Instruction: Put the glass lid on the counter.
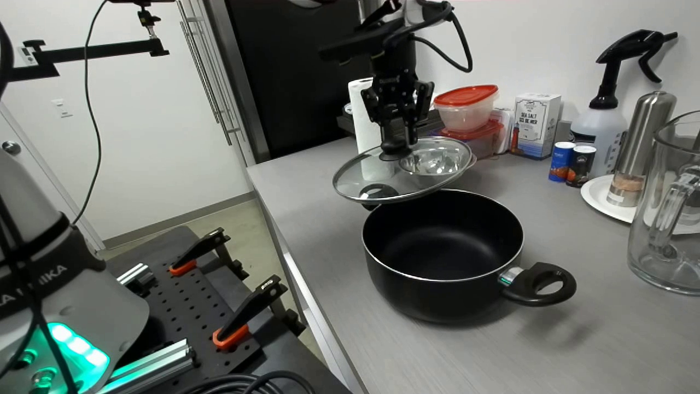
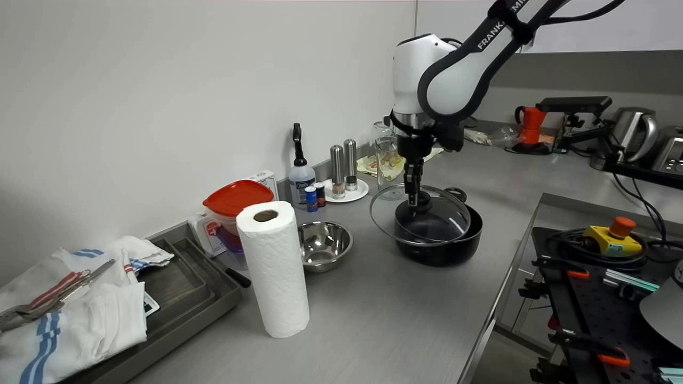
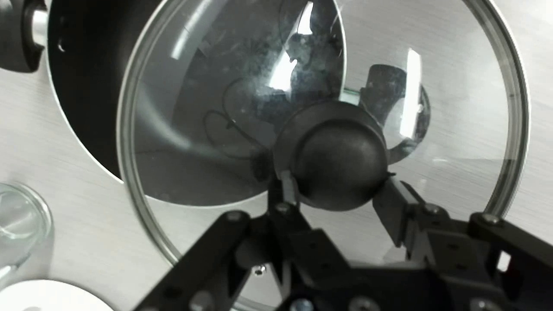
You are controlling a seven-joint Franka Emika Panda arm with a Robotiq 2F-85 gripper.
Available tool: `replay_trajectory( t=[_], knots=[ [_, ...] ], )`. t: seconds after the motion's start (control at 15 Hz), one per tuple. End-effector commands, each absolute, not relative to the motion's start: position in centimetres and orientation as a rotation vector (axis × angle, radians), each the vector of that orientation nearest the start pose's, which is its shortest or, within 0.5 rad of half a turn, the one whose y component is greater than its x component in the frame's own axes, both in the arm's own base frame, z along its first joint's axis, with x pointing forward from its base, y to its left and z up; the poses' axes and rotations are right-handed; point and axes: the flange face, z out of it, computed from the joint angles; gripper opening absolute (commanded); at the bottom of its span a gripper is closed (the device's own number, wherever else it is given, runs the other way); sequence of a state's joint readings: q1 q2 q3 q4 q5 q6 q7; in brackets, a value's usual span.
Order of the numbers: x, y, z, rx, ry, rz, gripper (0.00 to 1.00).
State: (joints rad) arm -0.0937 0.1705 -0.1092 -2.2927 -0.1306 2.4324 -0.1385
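The glass lid (image 1: 358, 183) is clear with a metal rim and black centre knob. It hangs above and partly over the black pot (image 1: 437, 295), offset to one side and slightly tilted. It shows also in an exterior view (image 2: 432, 226) and the wrist view (image 3: 207, 112). My gripper (image 1: 398, 137) is shut on the knob, with one finger on each side in the wrist view (image 3: 339, 188). The pot stands open on the grey counter (image 1: 322, 268). Bare counter (image 2: 373, 325) lies between the pot and the paper towel roll.
A steel bowl (image 2: 325, 245) and a paper towel roll (image 2: 275, 272) stand beyond the lid's side of the pot. Red-lidded containers (image 1: 465, 109), a plate (image 1: 601, 197) and a glass pitcher (image 1: 667, 246) stand toward the wall. The counter's straight edge (image 1: 298, 273) faces the robot base.
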Motion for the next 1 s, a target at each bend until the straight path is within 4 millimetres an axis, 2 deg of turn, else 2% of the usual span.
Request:
replay_trajectory(
  t=[0.0, 0.47, 0.73, 0.93],
  knots=[
    [53.5, -6.4, 28.0, -3.263, -0.235, 0.156, 0.23],
    [55.7, 2.3, 25.0, -3.237, -0.594, 0.289, 0.23],
    [56.3, 6.3, 23.1, -3.214, -0.781, 0.316, 0.23],
    [56.7, 8.6, 22.1, -3.198, -0.901, 0.319, 0.23]
  ],
)
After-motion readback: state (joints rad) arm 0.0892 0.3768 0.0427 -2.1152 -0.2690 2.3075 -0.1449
